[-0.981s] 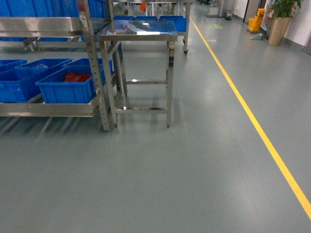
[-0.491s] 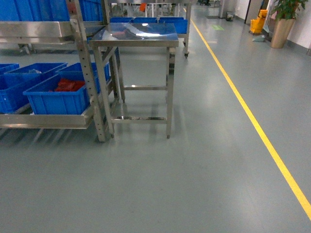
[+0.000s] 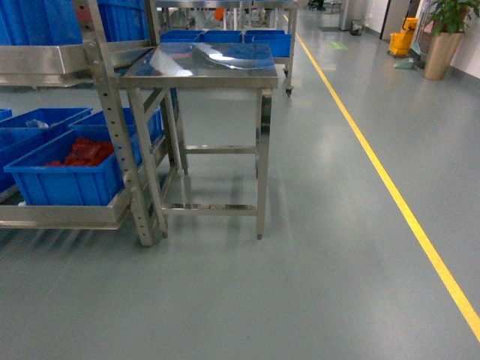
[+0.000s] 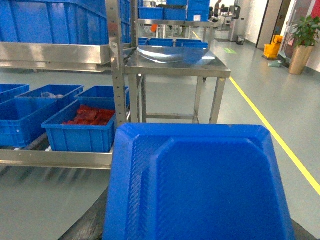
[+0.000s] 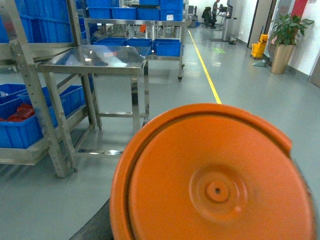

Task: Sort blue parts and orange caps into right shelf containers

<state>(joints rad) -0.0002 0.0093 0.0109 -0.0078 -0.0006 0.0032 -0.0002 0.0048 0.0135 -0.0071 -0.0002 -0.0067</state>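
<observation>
A blue part [image 4: 200, 185] fills the lower half of the left wrist view, held close to the camera. My left gripper's fingers are hidden behind it; only a dark sliver [image 4: 92, 227] shows at the lower left. An orange cap [image 5: 215, 180], seen flat-on with a small centre hole, fills the lower right wrist view the same way and hides my right gripper's fingers. Blue shelf containers [image 3: 71, 180] sit on the low steel shelf at the left; the nearest [image 4: 82, 132] holds red-orange pieces. Neither gripper shows in the head view.
A steel table [image 3: 202, 64] stands beside the shelf upright [image 3: 112, 127], straight ahead. More blue bins [image 3: 225, 36] are stacked behind it. A yellow floor line [image 3: 390, 187] runs along the right, with a potted plant [image 3: 442, 45] at the far right. Grey floor lies in front.
In the head view the table and shelf have grown larger and slid down and left. The robot has rolled closer to them.
</observation>
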